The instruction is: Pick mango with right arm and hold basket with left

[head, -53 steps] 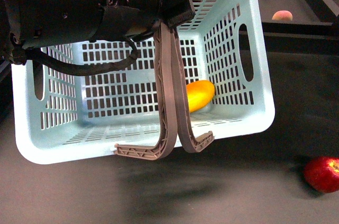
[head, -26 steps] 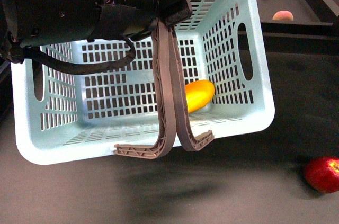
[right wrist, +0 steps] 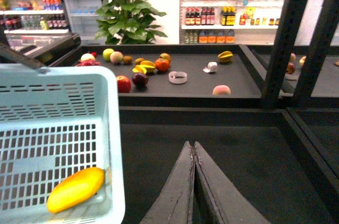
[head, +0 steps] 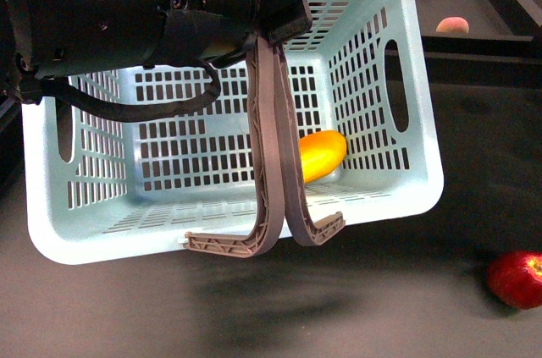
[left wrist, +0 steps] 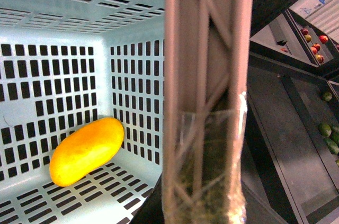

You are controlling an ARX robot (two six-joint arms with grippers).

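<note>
Inside the pale blue basket (head: 398, 197) lies the yellow-orange mango (head: 320, 155)

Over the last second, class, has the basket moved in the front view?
Yes, slightly. The basket has edged to the right: its near right corner now sits a little closer to the apple, which has stayed put.

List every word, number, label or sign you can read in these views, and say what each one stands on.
No text can be read in any view.
Bottle and packet labels on the shop shelves: too small and blurred.
Cans and bottles in the drinks cabinet: labels blurred.
Basket and mango: no lettering visible on them.
</note>
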